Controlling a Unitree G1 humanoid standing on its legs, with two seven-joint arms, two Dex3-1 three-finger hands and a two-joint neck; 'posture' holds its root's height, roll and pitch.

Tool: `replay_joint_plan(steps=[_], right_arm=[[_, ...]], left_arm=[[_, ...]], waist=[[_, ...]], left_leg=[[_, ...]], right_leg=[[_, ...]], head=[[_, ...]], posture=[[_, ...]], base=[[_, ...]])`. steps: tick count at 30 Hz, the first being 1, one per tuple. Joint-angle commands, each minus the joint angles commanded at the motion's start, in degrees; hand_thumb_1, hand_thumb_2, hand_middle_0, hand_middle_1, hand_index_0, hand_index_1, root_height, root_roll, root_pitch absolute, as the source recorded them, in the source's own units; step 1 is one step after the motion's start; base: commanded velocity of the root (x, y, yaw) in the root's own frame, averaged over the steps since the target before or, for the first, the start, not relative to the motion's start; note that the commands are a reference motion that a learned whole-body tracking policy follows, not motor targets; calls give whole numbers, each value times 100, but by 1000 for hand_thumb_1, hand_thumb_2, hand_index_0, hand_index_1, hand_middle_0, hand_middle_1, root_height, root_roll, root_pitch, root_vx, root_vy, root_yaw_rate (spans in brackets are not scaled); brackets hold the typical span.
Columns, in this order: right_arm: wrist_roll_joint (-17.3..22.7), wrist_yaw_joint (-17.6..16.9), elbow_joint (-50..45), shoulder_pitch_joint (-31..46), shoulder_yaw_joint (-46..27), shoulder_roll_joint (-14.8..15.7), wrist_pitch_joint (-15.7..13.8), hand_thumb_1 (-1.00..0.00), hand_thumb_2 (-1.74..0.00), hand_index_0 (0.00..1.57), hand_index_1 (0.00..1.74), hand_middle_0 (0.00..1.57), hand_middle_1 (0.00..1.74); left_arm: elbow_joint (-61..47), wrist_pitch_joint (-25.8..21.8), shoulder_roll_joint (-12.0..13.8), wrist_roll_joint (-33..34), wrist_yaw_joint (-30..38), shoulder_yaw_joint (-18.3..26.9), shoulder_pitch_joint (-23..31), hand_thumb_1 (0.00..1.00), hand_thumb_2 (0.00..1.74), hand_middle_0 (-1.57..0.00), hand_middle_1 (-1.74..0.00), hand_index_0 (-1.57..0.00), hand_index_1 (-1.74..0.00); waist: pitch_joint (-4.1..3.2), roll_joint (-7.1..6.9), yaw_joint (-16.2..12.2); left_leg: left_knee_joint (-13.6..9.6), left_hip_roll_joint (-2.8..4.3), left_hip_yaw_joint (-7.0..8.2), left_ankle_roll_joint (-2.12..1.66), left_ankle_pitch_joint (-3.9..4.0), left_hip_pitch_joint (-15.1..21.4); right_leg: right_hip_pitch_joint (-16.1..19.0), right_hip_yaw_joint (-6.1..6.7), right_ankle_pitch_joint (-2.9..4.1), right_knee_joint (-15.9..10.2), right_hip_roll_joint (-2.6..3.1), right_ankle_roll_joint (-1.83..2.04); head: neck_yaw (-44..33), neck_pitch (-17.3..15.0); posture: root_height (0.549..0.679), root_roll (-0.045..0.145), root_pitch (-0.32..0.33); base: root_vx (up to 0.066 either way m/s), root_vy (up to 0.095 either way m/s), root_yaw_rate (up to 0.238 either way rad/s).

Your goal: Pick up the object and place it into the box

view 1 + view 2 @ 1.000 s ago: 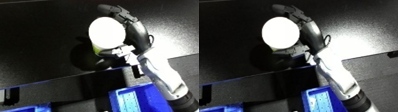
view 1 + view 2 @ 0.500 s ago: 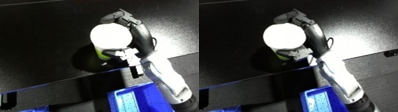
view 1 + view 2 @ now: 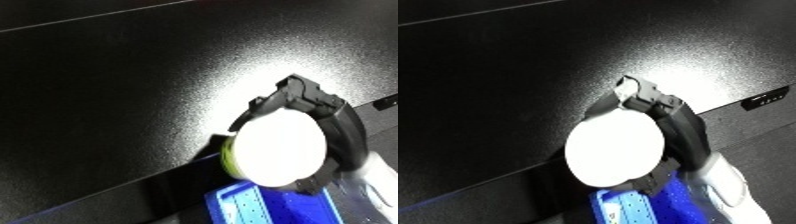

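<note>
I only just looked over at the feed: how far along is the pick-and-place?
Done: the white-topped object, yellow-green at its side, is picked up. In hand: the right hand curls round it, holding it at the black table's near edge, above the blue bin. Left: lowering it into the bin and letting go.

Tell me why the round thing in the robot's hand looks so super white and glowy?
In the left eye view, glare washes out the top of the round object, leaving only a yellow-green rim; the right hand curls its fingers round it. In the right eye view, light makes a pale patch on the black table, and the blue bin looks blurred.
</note>
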Motion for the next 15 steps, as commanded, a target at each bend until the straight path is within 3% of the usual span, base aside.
replay_joint_plan(steps=[5, 10, 15], right_arm=[[487, -42, 469, 530, -678, 287, -931, -850, -1479, 1334, 1479, 1334, 1479], [772, -197, 1291, 1005, -1362, 546, -1467, -850, -1479, 1334, 1479, 1334, 1479], [887, -494, 2465, 1552, -1781, 683, -2001, -850, -1479, 1334, 1479, 1334, 1479]], left_arm=[[125, -155, -31, -145, -72, 62, 95, 0, 0, 0, 0, 0, 0], [205, -207, -58, -258, -157, 77, 96, 0, 0, 0, 0, 0, 0], [207, -231, -76, -312, -186, 93, 154, 0, 0, 0, 0, 0, 0]], waist=[[0, -10, -179], [0, 37, -297], [0, 69, -363]], left_leg=[[-15, 31, 79, 12, -55, 50], [-43, 23, 149, 30, -101, 86], [-83, -19, 175, 79, -123, 111]], right_leg=[[21, 31, 6, -40, 67, 23], [27, 60, -2, -54, 125, 38], [21, 90, 8, -72, 191, 37]], head=[[213, 16], [666, -78], [994, -243]], posture=[[616, 74, 36], [616, 75, 39], [616, 74, 44]], base=[[-10, 34, -111], [-1, 44, -58], [0, 28, -58]])
